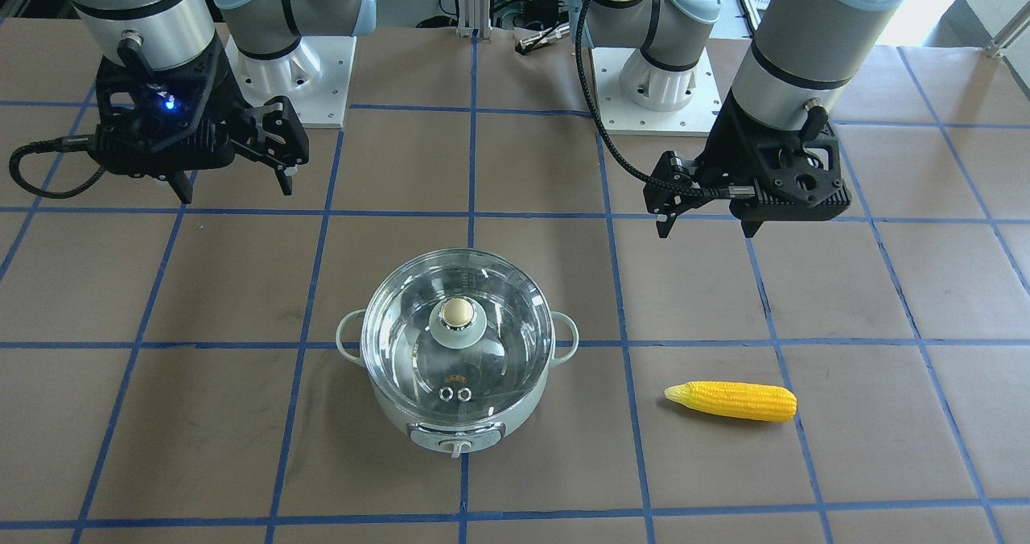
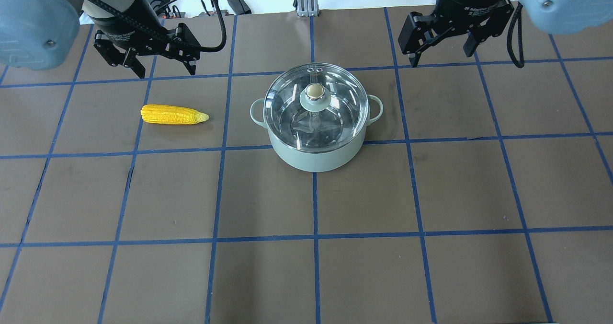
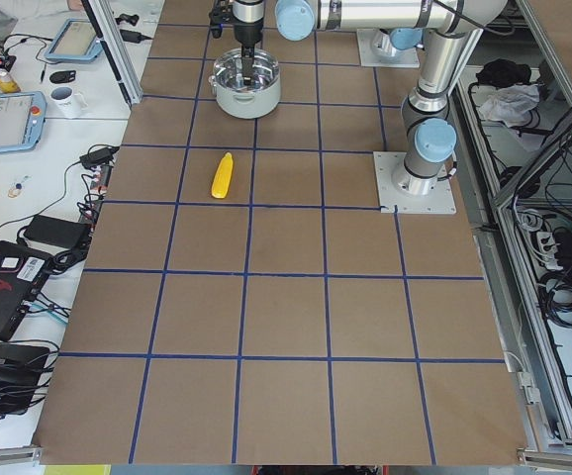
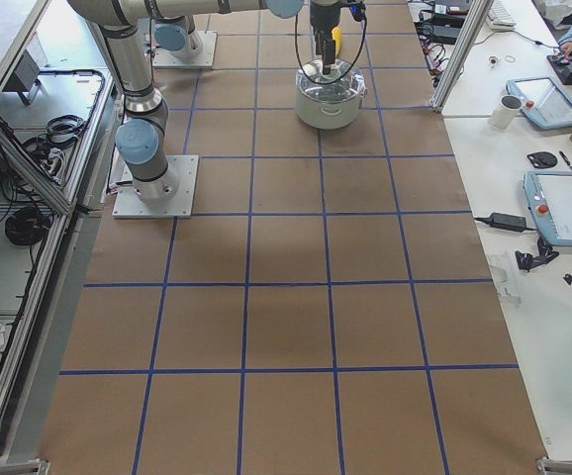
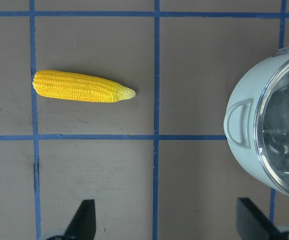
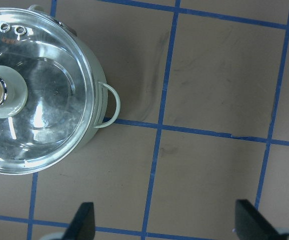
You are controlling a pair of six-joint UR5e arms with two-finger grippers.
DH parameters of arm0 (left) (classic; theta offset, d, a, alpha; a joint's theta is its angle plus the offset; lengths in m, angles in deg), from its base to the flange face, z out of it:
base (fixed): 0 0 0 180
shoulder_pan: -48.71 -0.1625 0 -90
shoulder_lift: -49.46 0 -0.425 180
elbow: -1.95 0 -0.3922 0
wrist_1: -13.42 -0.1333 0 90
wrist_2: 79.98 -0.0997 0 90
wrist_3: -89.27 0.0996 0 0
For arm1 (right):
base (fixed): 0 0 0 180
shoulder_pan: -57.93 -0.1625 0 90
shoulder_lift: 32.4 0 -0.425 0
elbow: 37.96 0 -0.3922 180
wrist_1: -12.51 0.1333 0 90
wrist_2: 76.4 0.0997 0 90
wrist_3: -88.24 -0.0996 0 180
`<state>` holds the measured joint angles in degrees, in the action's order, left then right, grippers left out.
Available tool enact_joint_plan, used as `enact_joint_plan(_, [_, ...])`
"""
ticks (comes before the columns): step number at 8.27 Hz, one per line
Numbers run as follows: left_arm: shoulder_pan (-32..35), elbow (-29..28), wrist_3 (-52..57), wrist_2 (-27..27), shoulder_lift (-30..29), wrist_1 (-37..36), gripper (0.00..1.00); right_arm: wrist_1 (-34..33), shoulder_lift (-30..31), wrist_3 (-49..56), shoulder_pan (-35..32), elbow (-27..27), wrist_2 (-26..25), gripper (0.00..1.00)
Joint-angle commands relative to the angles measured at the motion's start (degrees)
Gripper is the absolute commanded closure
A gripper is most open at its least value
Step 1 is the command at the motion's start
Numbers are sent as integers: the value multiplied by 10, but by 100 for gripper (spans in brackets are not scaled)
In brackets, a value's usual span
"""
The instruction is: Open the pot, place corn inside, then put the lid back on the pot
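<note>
Standing on the operators' side. Nearest me, the pot (image 1: 515,411) sits on the brown table (image 1: 241,447) with its control knob (image 1: 455,447) facing me at 6 o'clock and 1 loop handle each at 3 and 9 o'clock. The lid (image 1: 418,351) is seated flat on the rim, its cream ball knob (image 1: 456,312) upright at the centre and its 2 vent holes (image 1: 454,394) on my side. Through the glass I see only the shiny steel bowl; it looks empty. The corn (image 1: 732,401) lies on its side at 3 o'clock of the pot, well apart from it, with the pale tip pointing toward the pot. Farther back, both arms hang above the table, well apart from everything. The left gripper (image 1: 708,226) is at about 2 o'clock of the pot, above and behind the corn, with jaws spread wide and nothing between them. The right gripper (image 1: 236,190) is at about 10 o'clock, equally wide and empty. Judgement: the layout suits a split, with the corn on the left arm's side and the lid knob free for the right. Nothing is done yet, and lifting the lid comes first.
</note>
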<state>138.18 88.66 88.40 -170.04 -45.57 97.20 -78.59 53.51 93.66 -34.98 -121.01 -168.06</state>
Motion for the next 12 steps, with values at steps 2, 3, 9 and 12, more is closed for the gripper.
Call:
enact_joint_plan(2, [0, 1, 0, 1, 0, 1, 0, -7, 0, 0, 2, 0, 0, 0])
enact_joint_plan(3, [-1, 1, 1, 5, -5, -1, 0, -8, -2, -1, 2, 0, 5, 0])
enact_joint_plan(9, [-27, 1, -304, -1, -45, -93, 0, -95, -124, -155, -75, 71, 8, 0])
enact_joint_plan(12, [-84, 8, -454, -6, -70, -94, 0, -170, -190, -259, -149, 71, 9, 0])
